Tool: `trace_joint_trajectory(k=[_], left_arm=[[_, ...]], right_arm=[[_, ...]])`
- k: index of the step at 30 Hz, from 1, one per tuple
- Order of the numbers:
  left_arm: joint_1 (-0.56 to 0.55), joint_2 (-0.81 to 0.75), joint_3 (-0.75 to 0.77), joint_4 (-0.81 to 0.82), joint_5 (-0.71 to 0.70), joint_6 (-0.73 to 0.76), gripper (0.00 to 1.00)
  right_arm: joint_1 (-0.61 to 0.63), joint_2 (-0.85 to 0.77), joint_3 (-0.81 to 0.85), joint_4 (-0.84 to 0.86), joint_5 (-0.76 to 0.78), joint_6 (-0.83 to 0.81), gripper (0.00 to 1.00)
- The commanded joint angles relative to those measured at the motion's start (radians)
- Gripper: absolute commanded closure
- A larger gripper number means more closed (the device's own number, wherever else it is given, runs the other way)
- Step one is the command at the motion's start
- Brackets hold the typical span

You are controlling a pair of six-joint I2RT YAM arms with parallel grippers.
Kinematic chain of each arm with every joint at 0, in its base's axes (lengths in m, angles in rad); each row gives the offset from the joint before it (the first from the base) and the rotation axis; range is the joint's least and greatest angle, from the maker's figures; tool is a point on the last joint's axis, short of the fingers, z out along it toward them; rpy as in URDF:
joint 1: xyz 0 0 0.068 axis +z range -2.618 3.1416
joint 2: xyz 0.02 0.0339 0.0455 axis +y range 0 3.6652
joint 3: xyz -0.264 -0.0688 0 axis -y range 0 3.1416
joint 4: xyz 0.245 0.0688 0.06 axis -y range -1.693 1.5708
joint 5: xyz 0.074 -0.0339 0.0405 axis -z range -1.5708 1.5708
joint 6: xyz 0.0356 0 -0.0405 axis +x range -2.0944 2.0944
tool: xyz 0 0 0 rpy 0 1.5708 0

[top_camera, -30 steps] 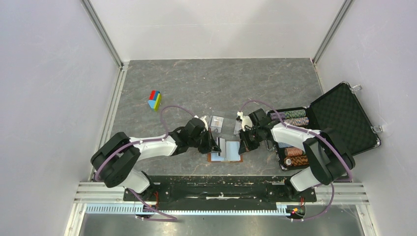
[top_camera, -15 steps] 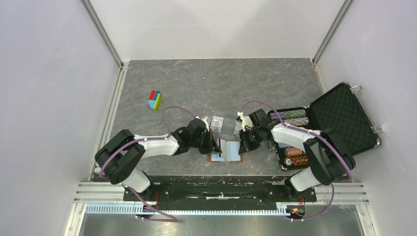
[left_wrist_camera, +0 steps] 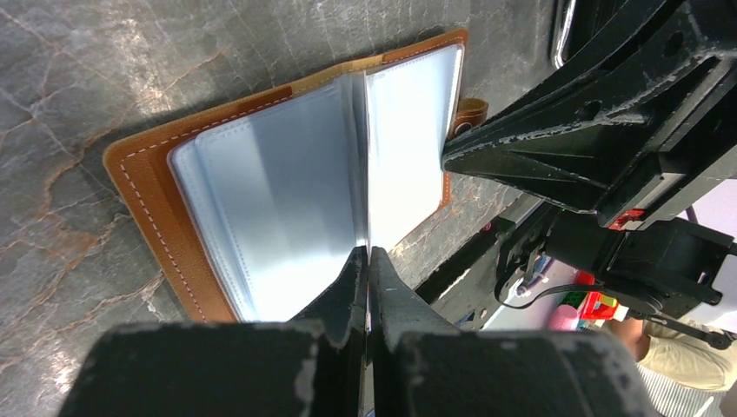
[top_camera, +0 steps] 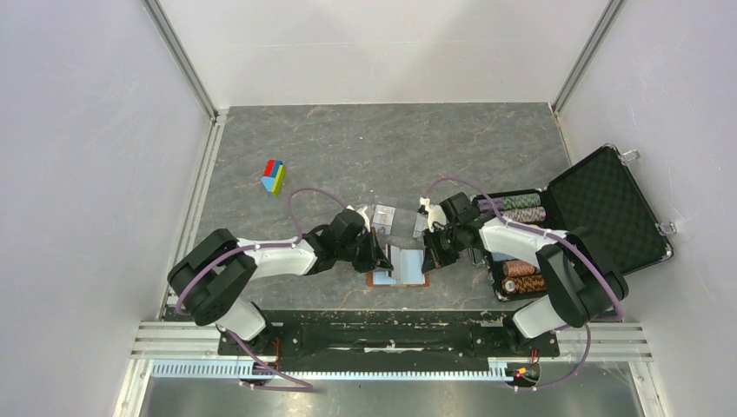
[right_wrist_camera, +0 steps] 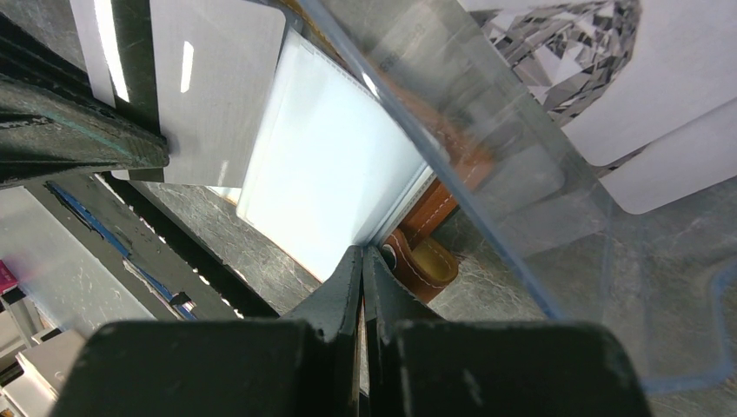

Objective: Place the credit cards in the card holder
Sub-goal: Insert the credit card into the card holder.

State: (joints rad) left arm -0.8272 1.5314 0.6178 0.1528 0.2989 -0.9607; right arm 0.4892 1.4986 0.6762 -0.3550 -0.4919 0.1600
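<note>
On the grey table [top_camera: 391, 148], the brown card holder [left_wrist_camera: 139, 191] lies open.

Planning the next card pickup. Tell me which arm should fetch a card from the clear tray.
Right, probably: the clear tray with cards lies close by the shut right jaws, while the left jaws pinch a grey card upright over the card holder.

A grey marbled tabletop [top_camera: 348, 148] carries an open brown card holder [top_camera: 401, 265] at lower centre of the overhead view. A clear plastic tray [top_camera: 387, 217] lies just above it, a multicoloured block [top_camera: 274, 175] toward the upper left and an open black foam-lined case [top_camera: 608, 208] at the right edge.
</note>
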Motion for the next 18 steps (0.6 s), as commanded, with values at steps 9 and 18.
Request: trace_joint_trajectory(k=[9, 18], left_arm=[[-0.006, -0.072, 0.002, 0.085, 0.016, -0.063, 0.98], [-0.006, -0.038, 0.003, 0.049, -0.004, -0.072, 0.98]], right_arm=[[0.003, 0.002, -0.021, -0.020, 0.065, -0.018, 1.00], [0.003, 0.006, -0.022, -0.020, 0.065, -0.018, 1.00]])
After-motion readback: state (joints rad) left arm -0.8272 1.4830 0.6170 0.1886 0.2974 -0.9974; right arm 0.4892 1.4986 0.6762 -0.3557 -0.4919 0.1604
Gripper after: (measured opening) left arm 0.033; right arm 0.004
